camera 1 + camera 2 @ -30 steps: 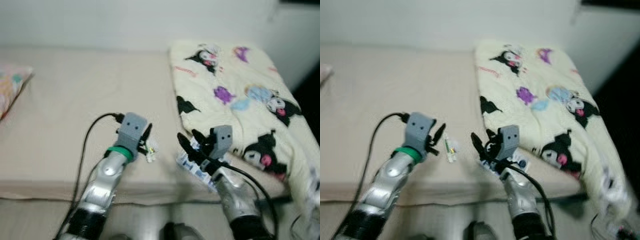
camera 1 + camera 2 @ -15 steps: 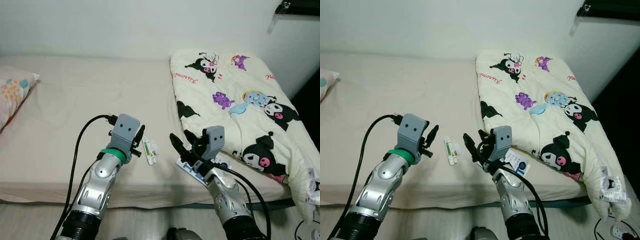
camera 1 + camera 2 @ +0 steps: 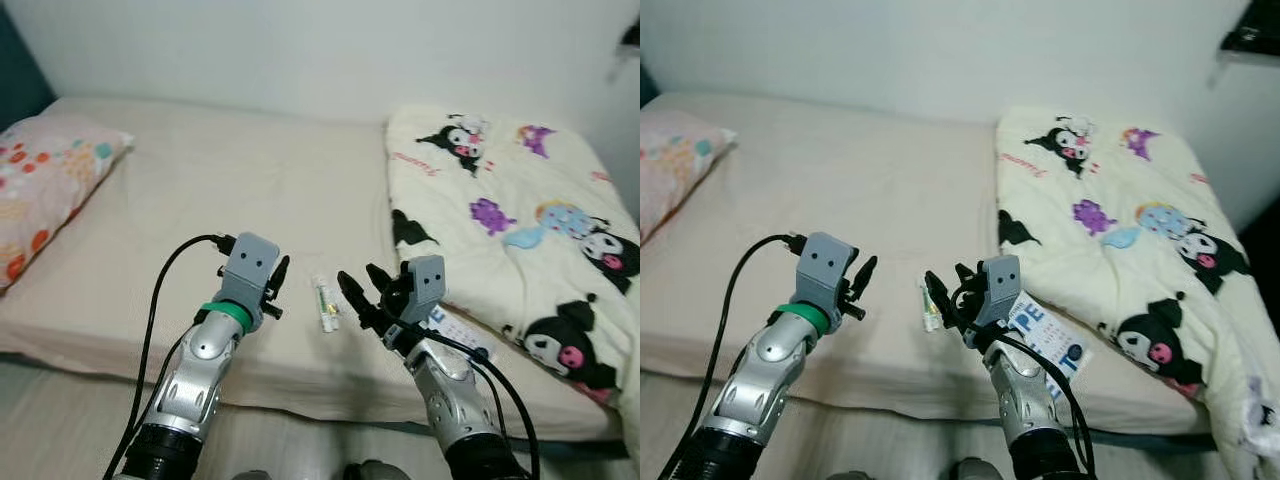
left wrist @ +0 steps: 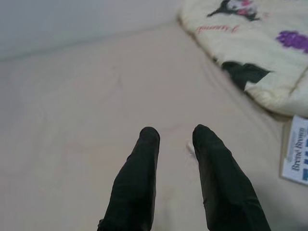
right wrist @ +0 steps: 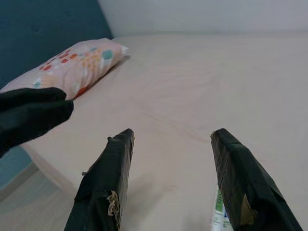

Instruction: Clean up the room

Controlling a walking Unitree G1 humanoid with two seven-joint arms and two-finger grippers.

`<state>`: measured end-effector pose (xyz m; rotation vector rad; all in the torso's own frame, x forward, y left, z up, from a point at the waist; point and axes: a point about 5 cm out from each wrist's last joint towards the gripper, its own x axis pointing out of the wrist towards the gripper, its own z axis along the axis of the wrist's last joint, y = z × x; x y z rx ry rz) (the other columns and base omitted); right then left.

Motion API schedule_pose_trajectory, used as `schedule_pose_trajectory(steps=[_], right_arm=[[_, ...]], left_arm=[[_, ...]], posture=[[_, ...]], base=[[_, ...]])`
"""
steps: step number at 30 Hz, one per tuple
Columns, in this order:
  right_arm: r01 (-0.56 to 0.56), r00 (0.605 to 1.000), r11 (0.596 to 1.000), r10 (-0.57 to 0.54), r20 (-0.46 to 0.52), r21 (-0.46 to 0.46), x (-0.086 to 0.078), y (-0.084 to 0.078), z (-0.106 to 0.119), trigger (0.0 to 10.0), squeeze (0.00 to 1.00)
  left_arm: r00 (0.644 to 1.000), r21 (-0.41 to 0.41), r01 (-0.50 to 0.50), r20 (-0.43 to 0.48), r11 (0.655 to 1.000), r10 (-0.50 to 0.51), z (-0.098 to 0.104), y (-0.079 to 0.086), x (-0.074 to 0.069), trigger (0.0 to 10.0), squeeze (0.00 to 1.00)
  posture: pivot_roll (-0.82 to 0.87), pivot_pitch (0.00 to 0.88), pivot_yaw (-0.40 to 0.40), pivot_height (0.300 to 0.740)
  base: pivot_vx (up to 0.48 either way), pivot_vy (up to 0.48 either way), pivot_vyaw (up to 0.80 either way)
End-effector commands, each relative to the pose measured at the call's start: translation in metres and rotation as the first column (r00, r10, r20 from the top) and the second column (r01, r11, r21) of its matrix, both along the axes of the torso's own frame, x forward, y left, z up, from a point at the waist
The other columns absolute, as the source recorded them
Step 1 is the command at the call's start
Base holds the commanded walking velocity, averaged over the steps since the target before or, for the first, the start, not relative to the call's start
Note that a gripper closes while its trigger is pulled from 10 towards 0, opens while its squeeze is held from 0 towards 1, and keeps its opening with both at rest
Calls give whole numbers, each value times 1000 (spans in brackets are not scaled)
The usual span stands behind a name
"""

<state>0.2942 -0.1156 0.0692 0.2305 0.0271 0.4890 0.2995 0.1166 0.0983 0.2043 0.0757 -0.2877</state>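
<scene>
A small white tube with a green label (image 3: 325, 303) lies on the beige mattress (image 3: 200, 190) near its front edge. My left gripper (image 3: 277, 284) hovers just left of the tube, its fingers (image 4: 144, 159) a little apart with nothing between them. My right gripper (image 3: 361, 291) hangs just right of the tube, wide open and empty, and the tube's end (image 5: 219, 219) shows by one finger. A white and blue printed book (image 3: 462, 336) lies on the mattress behind the right wrist, beside the blanket.
A cream blanket with cartoon figures (image 3: 520, 200) covers the bed's right side. A pink patterned pillow (image 3: 45, 190) lies at the far left. The wall runs behind the bed, and the mattress edge drops to the floor (image 3: 60, 400) in front.
The whole picture has swung left, bringing the pillow into view, so the camera moved. Both grippers keep about the same pose beside the tube.
</scene>
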Motion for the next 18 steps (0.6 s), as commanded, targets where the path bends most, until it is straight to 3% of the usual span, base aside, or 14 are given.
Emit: schedule_pose_trajectory(steps=[1,6,13,18], right_arm=[[3,1000,1000,-3,-26,-11,-3,-2,-6,10000,0],[-17,999,999,16,-27,-32,-2,-5,-5,10000,0],[15,1000,998,-17,-24,-58,2,-16,-3,10000,0],[127,991,989,-129,-29,-74,7,-29,-4,10000,0]], left_arm=[[1000,-10,-12,-18,1000,12,-5,1,0,10000,0],[997,-57,-76,-34,996,74,-7,4,6,10000,0],[996,-69,-87,-43,994,84,-9,4,8,10000,0],[997,-62,-61,-42,996,58,-9,0,11,10000,0]], posture=[[-37,0,19,740],[-37,18,-14,740],[-42,23,-14,724],[-47,23,10,719]], base=[[0,0,525],[0,0,521],[0,0,479],[0,0,0]])
